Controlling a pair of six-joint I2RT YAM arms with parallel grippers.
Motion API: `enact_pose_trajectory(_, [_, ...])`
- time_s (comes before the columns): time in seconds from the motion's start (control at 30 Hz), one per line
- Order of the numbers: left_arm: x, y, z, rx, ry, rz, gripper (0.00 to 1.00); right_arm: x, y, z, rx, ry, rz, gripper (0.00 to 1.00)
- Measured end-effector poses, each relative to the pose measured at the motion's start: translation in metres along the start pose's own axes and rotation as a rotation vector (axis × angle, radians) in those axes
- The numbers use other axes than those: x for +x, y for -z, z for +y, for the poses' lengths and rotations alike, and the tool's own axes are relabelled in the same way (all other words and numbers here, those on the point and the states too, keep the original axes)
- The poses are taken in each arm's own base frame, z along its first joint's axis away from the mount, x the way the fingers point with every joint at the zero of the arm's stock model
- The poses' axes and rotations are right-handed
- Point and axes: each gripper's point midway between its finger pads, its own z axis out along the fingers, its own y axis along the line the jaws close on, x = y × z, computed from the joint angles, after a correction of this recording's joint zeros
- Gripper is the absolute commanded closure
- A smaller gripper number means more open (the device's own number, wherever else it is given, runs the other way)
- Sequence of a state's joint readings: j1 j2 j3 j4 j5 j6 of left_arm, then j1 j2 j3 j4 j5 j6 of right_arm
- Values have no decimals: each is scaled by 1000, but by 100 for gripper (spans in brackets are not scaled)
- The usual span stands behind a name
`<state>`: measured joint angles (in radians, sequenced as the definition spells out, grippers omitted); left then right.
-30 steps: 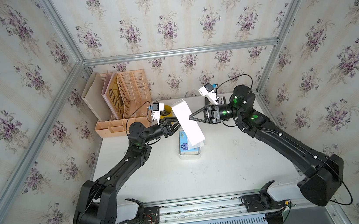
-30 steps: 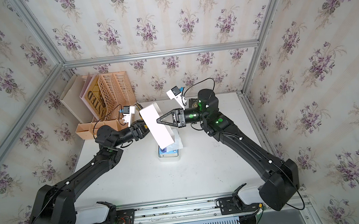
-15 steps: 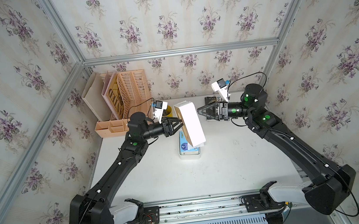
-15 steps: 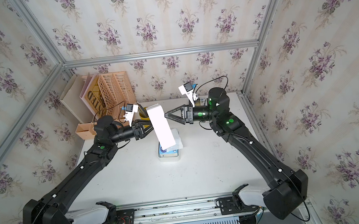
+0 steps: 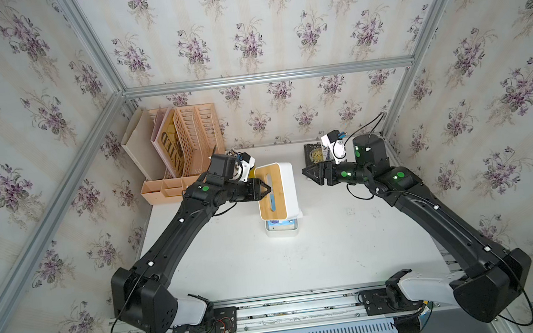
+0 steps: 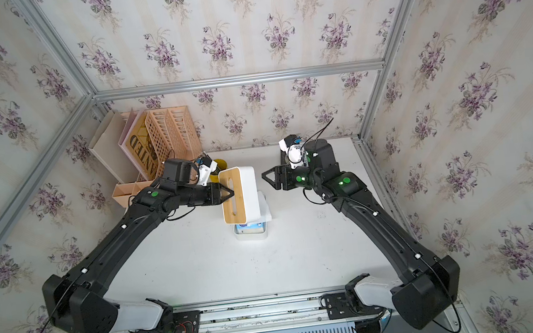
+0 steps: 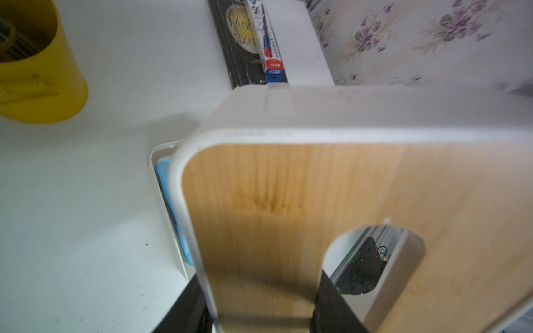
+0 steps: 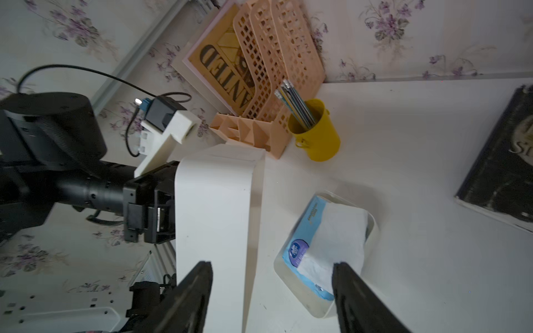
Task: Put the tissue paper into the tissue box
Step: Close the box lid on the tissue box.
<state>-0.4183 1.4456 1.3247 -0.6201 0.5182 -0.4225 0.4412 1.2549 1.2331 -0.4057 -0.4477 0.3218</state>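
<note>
Currently the left gripper (image 5: 266,189) is clamped on the tissue box cover (image 5: 282,186). The cover is held up off the table (image 5: 234,262) and tipped on its side, bamboo face w/ slot turned toward the L arm. In the left wrist view one finger (image 7: 334,311) goes thru the slot and the other sits outside the white rim, pinching the wood strip btwn them. The tissue paper (image 8: 326,245) lies in the shallow white base tray (image 8: 300,299) on the table, below the raised cover and apparently not touching it; a white sheet sticks up from the blue pack. The right gripper (image 5: 309,175) hangs at the cover's other side, apart from it, jaws wide and holding nothing. It is also above and well clear of the pack. A yellow cup (image 8: 317,138) w/ pencils stands behind, near the back wall.
</note>
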Motion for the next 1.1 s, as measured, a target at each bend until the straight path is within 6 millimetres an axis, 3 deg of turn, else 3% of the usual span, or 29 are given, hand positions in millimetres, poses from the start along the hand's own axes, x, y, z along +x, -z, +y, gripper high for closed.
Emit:
enact_pose_trajectory(0.17, [14,-22,16,-140,26,115,65,14,1,-29,144,33,17,30])
enact_pose_trajectory(0.57, [2,-57,20,-323,14,257,66,28,10,-59,282,90,26,31])
enact_pose_trajectory(0.77, [12,-59,30,-389,24,325,66,29,15,-60,288,96,15,31])
enact_pose_trajectory(1.1, [19,-84,46,-440,48,410,67,29,16,-55,262,99,7,32])
